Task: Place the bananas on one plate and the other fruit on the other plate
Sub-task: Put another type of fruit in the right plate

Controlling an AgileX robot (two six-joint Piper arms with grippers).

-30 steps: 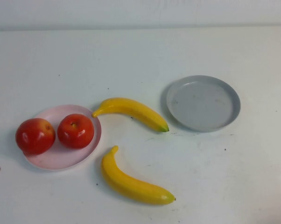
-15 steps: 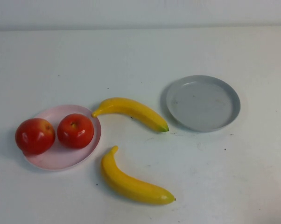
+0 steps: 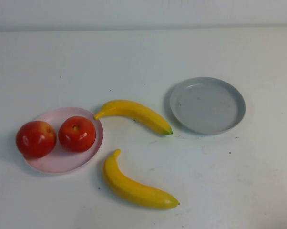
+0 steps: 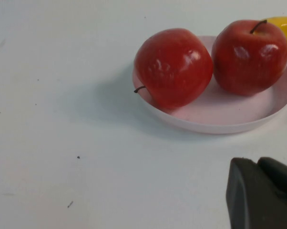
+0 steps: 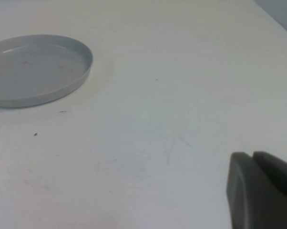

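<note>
Roughly halfway through the sorting job, the white counter (image 3: 191, 191) holds fruit on only one of its two plates. Nearest the counter's front edge lies one banana (image 3: 136, 186), bare on the surface, untouched. Just back from it toward the left edge, the pale pink plate (image 3: 53, 164) carries both red apples (image 3: 77, 134), side by side and touching; the outer apple (image 3: 35, 139) appears to overhang the rim, though the angle makes that hard to confirm. A second banana (image 3: 134, 114) rests behind, its tip just beside the pink plate's rim, between the two plates. Farthest back, toward the right edge, the grey plate (image 3: 208, 105) sits with nothing on it. The left tool (image 4: 262, 193) hangs low off the counter's front-left corner, near the pink plate, closed and holding nothing; the right tool (image 5: 262, 191) waits near the front-right corner, likewise closed, nothing in it. Judged from this, the apples are done; both bananas have yet to reach the grey plate.
</note>
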